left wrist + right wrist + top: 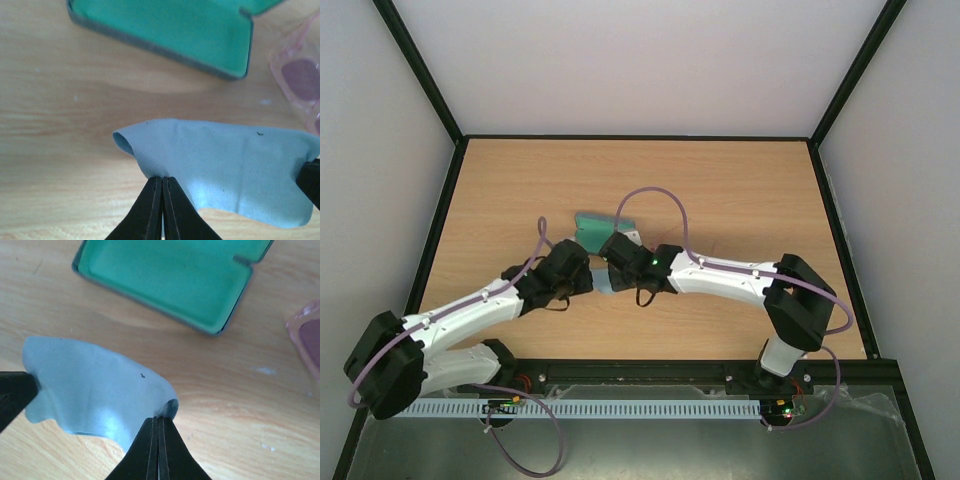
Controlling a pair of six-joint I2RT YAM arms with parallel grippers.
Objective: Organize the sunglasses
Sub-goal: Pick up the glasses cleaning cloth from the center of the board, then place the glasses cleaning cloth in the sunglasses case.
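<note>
my two arms bend inward and meet low over mid-table. my left gripper (162, 178) is pinched tight on one corner of the light blue cloth (225, 170), and my right gripper (158, 419) is pinched on the opposite corner. the pink sunglasses (300, 80) lie on the wooden table (740, 180) beside the open green-lined case (165, 25). white walls (640, 60) stand around.

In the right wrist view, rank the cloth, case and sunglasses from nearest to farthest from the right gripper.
1. cloth: pinched in the right gripper, spreading left.
2. case: open, straight ahead.
3. sunglasses: at the right edge.
</note>
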